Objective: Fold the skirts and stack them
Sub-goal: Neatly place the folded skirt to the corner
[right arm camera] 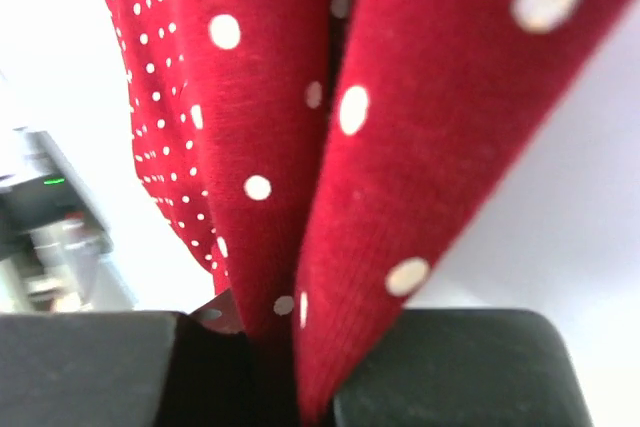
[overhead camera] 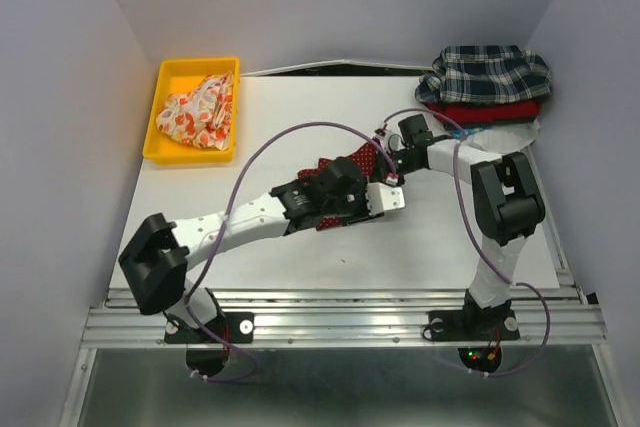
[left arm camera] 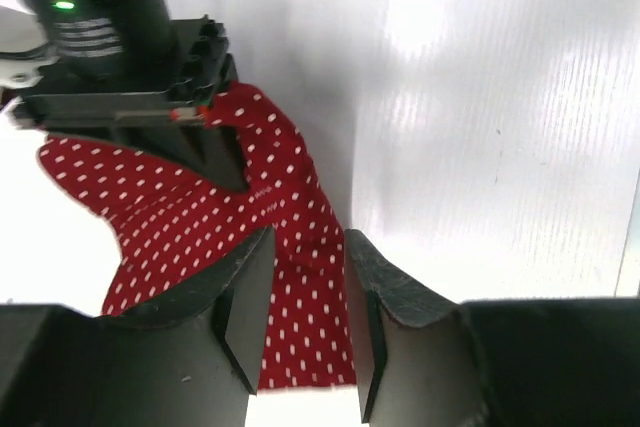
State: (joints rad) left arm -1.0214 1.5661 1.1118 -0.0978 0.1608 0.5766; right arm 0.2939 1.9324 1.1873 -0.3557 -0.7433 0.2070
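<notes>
The dark red dotted skirt (overhead camera: 362, 159) is bunched over the middle of the surface (overhead camera: 300, 257), seemingly mid-fold, with the right jaws pinched tight on its cloth and the left jaws half-open above it, clear of the cloth, so the next move probably calls for carrying it to the stack at the far right.

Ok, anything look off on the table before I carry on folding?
At the far right corner, the plaid skirt lies rumpled and overhangs the plain red skirt beneath it. The cream skirt is crumpled in the yellow tray. Nothing looks damaged.
</notes>
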